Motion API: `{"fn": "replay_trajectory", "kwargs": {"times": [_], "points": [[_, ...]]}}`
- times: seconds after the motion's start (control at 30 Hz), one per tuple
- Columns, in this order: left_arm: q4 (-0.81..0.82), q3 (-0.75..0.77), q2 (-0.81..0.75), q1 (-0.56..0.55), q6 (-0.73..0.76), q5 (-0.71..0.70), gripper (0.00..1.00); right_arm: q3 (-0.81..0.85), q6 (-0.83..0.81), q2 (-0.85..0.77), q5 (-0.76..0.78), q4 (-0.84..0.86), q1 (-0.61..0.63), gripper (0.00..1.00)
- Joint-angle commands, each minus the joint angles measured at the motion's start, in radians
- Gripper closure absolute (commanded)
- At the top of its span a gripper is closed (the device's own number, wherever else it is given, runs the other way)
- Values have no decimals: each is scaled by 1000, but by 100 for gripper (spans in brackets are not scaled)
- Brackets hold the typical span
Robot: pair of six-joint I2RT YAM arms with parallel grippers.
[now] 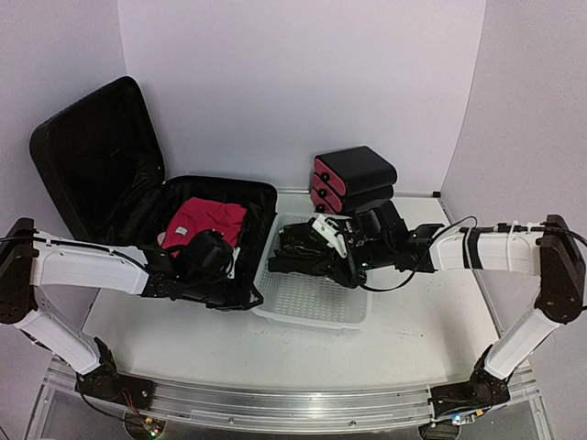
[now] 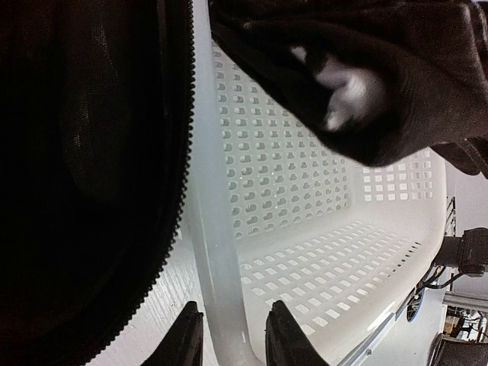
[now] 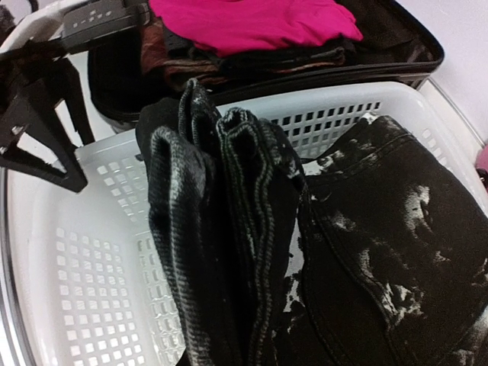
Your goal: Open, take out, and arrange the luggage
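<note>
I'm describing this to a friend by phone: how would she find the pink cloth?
Start at the big black suitcase open on the left. In its lower half, atop darker clothes, sits a folded cloth. It alone is pink fabric; the basket holds black clothes.

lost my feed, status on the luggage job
left end effector astride basket rim. right end effector shut on jeans over basket. suitcase open, pink cloth inside. nothing blocking.

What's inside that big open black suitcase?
A folded pink garment lies on top inside the luggage, with darker folded clothes showing beneath its edge. Anything deeper is covered by them, and the left arm hides the near part.
</note>
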Motion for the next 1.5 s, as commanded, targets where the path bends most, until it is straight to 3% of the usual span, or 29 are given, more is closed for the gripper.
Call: {"fn": "replay_trajectory", "kwargs": {"times": [0.0, 0.27, 0.7, 0.83, 0.9, 0.97, 1.1, 1.17, 1.23, 1.37, 1.47], "points": [[25, 25, -13, 0, -1, -29, 75, -19, 16, -48, -132, 119, 21, 100], [25, 32, 17, 0, -4, -15, 88, -92, 32, -47, -203, 176, 47, 100], [25, 19, -9, 0, -5, -14, 92, -92, 64, 85, -221, 218, 52, 100], [25, 21, -5, 0, -5, -2, 92, -72, 21, 124, -174, 155, 55, 99], [25, 21, -8, 0, -5, 0, 92, -32, 13, 127, -105, 55, 77, 89], [25, 18, -12, 0, -4, -2, 92, 28, 56, 128, -20, -82, 98, 69], [24, 18, -19, 0, 0, -1, 92, 209, 338, 79, 15, -410, 100, 35], [23, 17, -23, 0, 0, 2, 92, 215, 448, 1, -8, -440, 100, 17], [23, 17, -24, 0, 0, 4, 92, 216, 516, -65, -24, -469, 99, 5], [23, 25, -15, 0, 2, 11, 92, 233, 607, -104, 8, -507, 98, 2], [23, 35, -6, 0, 2, 16, 92, 281, 696, -36, -7, -505, 98, 18]]}}
